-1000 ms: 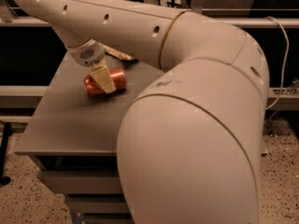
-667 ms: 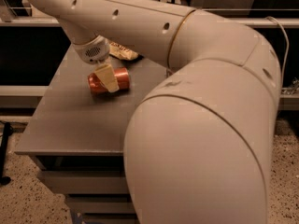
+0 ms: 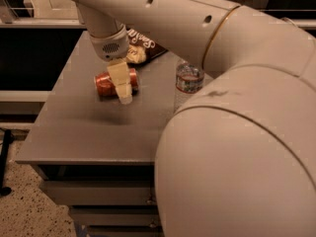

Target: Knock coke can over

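Observation:
The coke can (image 3: 104, 84) is red-orange and lies on its side on the grey table (image 3: 74, 127), silver end to the left. My gripper (image 3: 123, 85) hangs from the arm above the table, just in front of the can's right half and partly covering it. A clear plastic water bottle (image 3: 187, 83) stands upright to the right of the can. A brown chip bag (image 3: 143, 48) lies behind the can.
My large white arm (image 3: 237, 147) fills the right and lower right of the view and hides the table's right part. The table's front edge (image 3: 84, 161) runs along the bottom left, with speckled floor (image 3: 29, 211) below.
The gripper has lifted and drawn back from the can a little. The arm has shifted, so the water bottle and more of the chip bag now show. The can stays lying down.

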Available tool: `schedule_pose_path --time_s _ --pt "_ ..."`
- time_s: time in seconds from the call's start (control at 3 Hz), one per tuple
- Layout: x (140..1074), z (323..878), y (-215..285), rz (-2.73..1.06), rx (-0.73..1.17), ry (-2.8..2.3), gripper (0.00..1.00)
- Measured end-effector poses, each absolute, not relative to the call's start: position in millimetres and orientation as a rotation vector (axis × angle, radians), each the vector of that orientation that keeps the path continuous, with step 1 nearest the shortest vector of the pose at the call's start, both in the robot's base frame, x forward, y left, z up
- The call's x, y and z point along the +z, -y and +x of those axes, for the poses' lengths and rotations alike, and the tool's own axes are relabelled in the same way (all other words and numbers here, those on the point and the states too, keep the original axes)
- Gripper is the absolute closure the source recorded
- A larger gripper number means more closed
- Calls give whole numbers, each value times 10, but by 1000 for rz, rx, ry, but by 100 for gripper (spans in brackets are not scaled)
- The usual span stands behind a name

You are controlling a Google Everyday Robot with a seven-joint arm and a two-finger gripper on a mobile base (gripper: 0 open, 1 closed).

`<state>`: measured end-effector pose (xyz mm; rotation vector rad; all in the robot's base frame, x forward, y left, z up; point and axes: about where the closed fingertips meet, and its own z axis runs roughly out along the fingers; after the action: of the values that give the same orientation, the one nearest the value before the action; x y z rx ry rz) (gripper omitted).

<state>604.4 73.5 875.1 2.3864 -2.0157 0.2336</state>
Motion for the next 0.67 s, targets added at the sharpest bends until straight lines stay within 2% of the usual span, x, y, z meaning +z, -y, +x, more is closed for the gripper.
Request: schedule_pose_path --time_s 0.67 --pt "9022 5977 -446 2385 84 2253 0"
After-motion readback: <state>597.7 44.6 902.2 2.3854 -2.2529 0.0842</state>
